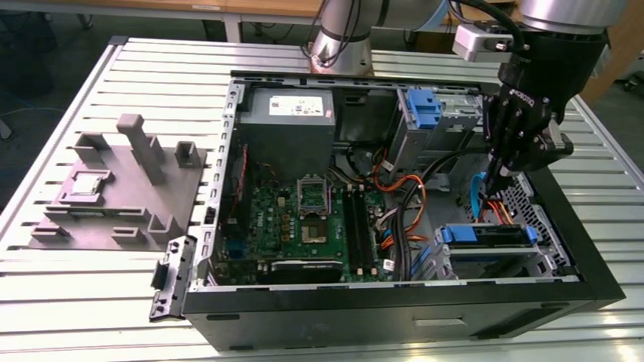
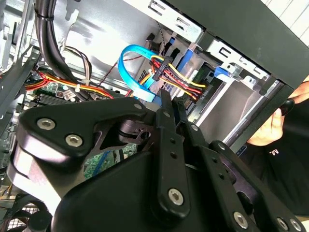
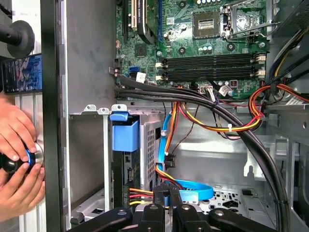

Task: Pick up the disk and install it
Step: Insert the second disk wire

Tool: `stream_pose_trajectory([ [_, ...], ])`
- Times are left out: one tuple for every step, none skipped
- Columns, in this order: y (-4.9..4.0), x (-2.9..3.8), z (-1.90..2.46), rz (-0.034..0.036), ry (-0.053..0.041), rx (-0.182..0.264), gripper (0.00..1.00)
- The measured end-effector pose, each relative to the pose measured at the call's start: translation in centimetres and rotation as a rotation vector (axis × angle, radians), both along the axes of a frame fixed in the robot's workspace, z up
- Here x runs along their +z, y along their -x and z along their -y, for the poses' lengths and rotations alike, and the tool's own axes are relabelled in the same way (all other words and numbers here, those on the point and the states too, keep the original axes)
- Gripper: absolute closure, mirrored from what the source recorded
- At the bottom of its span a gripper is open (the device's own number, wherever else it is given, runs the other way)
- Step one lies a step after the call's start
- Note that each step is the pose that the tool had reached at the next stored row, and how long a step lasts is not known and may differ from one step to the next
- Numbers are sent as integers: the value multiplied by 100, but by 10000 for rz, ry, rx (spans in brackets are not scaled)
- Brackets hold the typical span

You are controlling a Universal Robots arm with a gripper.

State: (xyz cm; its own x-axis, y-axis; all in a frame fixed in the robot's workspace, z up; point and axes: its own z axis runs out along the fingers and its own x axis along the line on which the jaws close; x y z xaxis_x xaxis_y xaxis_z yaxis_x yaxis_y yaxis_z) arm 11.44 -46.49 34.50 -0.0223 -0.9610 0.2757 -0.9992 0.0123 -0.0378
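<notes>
One disk (image 1: 487,235) sits blue-railed in the case's lower bay near my gripper (image 1: 508,175) — its fingers closed on a power cable's connector — so I judge installation nearly finished, needing only seating checked.

Even, fairly bright overhead light falls on the slatted bench (image 1: 90,302), with pale glare streaks along the slats just in front of the computer case (image 1: 403,317). Inside the case the floor lies in soft shadow. In the second wrist view the black hand (image 2: 166,104) looms close and soft-edged.
</notes>
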Motion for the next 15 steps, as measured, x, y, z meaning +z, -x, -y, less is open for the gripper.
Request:
stream_pose_trajectory([
  [0,0,3,0,-1,0,84],
  [0,0,8,0,0,0,84],
  [1,0,13,0,1,0,84],
  [3,0,19,0,0,1,84],
  [8,0,24,0,1,-1,84],
  [16,-1,26,1,0,1,84],
  [29,-1,28,3,0,3,84],
  [42,-1,30,9,-3,3,84],
  [56,-1,33,16,-21,5,84],
  [66,-1,36,23,-48,9,84],
  [73,-1,40,33,-106,14,84],
  [76,-2,44,43,-191,17,84],
  [77,-2,49,51,-309,21,84],
  [78,-3,56,60,-433,22,84],
  [79,-4,72,65,-524,21,84],
])
